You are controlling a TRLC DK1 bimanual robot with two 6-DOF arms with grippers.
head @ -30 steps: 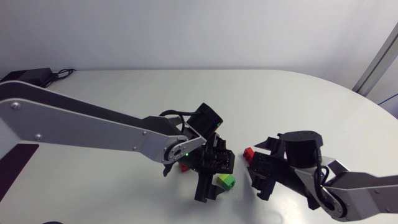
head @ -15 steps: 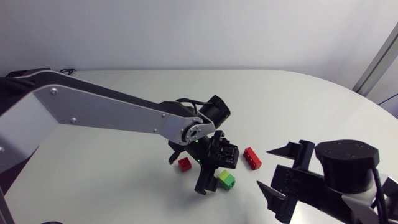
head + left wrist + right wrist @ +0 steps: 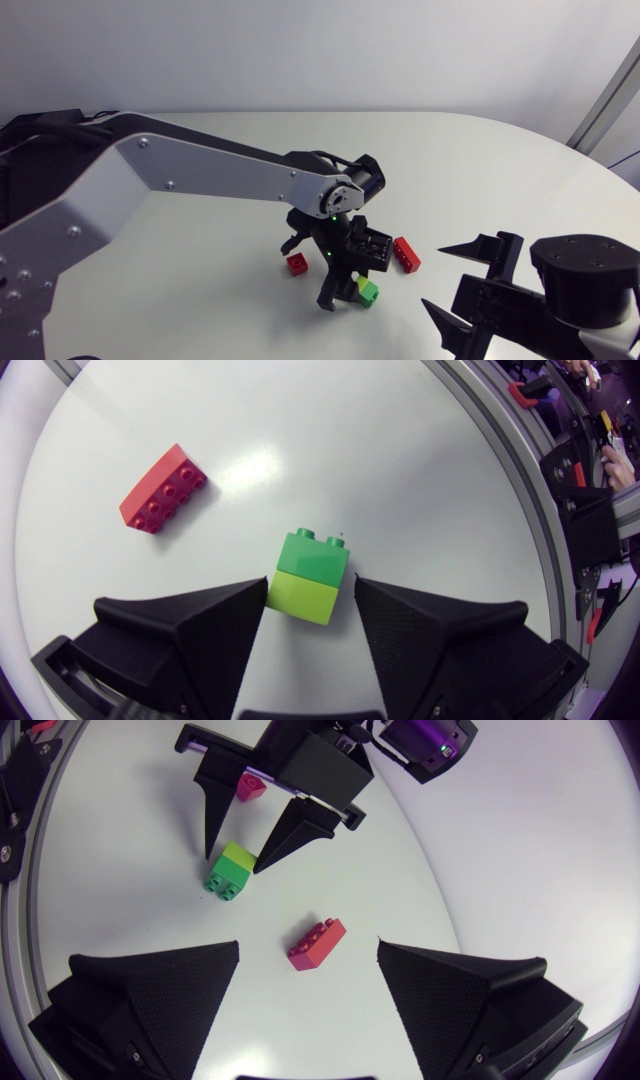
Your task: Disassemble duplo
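Head view: hangs the left gripper [image 3: 345, 292] spread astride the green stack [image 3: 367, 291] on the table [image 3: 200, 260], red brick [image 3: 406, 254] just beside, small red brick [image 3: 297, 263] on the other side. Holds the right gripper [image 3: 462, 285] agape, well apart.

Left wrist: frames the stack [image 3: 310, 577] between both fingers [image 3: 200, 630], one tip at its lime half, the other just short; no grip.

Right wrist: finds the red brick [image 3: 317, 943] between its own open tips, the stack [image 3: 229, 872] beyond, between the other gripper's tips.

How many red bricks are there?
2. The long red brick lies ahead of the right gripper; the small red brick sits beside the left gripper. More may be hidden.
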